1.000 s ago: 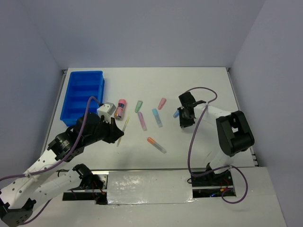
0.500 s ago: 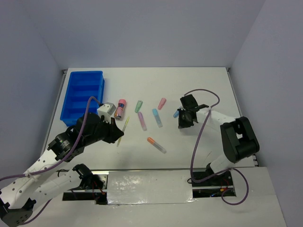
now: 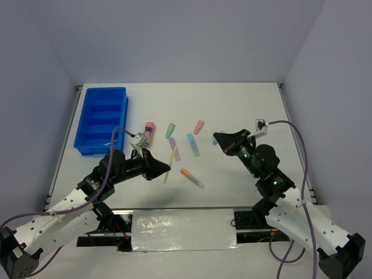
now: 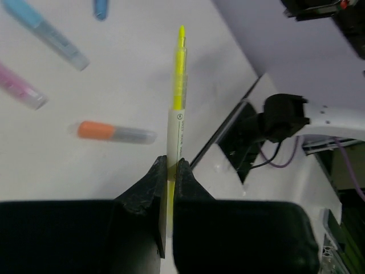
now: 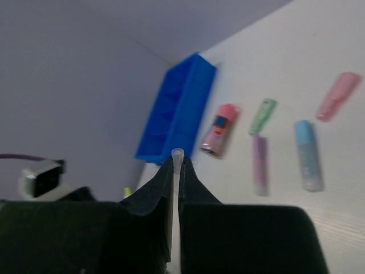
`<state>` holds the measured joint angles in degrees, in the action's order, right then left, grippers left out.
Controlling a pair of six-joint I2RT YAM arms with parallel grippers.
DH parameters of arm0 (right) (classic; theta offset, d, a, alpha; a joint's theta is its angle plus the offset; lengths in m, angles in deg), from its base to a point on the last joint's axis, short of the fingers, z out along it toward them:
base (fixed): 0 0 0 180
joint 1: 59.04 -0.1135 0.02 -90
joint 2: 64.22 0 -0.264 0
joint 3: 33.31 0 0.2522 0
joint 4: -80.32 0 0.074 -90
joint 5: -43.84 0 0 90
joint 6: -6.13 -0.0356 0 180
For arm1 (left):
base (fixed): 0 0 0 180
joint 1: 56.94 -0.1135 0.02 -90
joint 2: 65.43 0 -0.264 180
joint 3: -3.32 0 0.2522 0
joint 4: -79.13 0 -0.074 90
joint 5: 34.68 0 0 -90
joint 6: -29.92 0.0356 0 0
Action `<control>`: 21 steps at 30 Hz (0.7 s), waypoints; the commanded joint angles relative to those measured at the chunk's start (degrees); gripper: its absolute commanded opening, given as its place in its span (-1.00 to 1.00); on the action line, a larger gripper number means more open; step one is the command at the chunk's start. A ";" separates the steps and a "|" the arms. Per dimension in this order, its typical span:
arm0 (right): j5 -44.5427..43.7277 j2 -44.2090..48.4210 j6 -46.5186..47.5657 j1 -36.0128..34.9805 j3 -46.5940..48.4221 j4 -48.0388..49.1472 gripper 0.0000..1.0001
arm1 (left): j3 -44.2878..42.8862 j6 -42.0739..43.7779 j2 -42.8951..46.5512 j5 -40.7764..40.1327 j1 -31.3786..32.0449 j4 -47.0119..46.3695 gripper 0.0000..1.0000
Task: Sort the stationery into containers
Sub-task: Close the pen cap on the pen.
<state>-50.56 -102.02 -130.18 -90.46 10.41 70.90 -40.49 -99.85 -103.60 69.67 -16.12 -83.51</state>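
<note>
**Jaw state.** The left jaws are clamped together on the thin yellow pen (image 4: 178, 91), which appears clear of the white counter (image 3: 244, 104). The right jaws are together on a slim item with a pale translucent tip (image 5: 177, 153). From above, a light-blue end shows at those jaw tips, but that is a separate marker lying on the counter.

**Governing relation.** The bright blue rectangular plastic tray (image 3: 124, 110) lies far-left of the left jaws, near the counter's left edge. The left arm (image 3: 110, 171) is the nearer one. The right arm (image 3: 264, 165) is well apart from the tray, on the opposite side of the loose items. Seen from above, the pen's long axis runs roughly far-to-near, across the line of the left arm. The tray's long axis also runs far-to-near, with its dividers crosswise. The pen will therefore likely need turning to lie along a compartment.

**Container contents.** A slim pale pen-like item shows in the near compartment.

**Items on the counter, between the arms:**
- pink-and-brown tube (image 3: 149, 132), nearest the tray
- green capped marker (image 3: 171, 130)
- pink capped marker (image 3: 199, 127)
- light-blue capped marker (image 3: 193, 145)
- another light-blue marker, by the right jaw tips in the overhead view
- purple capped marker (image 3: 172, 143), just beside the held pen in the overhead view
- orange capped marker (image 3: 192, 178)
</note>
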 commanded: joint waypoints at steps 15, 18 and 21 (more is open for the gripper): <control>-6.59 -1.74 -1.34 -18.24 -0.60 25.80 -1.00 | 6.66 -11.74 -7.27 13.07 1.19 -41.83 -1.00; -3.69 -3.24 -0.11 -18.50 -0.07 28.00 -1.00 | 6.40 -11.21 -7.44 13.25 1.19 -40.86 -1.00; -2.19 -4.56 1.13 -18.94 1.24 27.66 -1.00 | 5.96 -10.33 -7.44 12.37 1.19 -38.85 -1.00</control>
<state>-55.41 -105.73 -131.86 -108.60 9.30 94.02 -33.58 -111.30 -111.43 81.32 -15.12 -120.03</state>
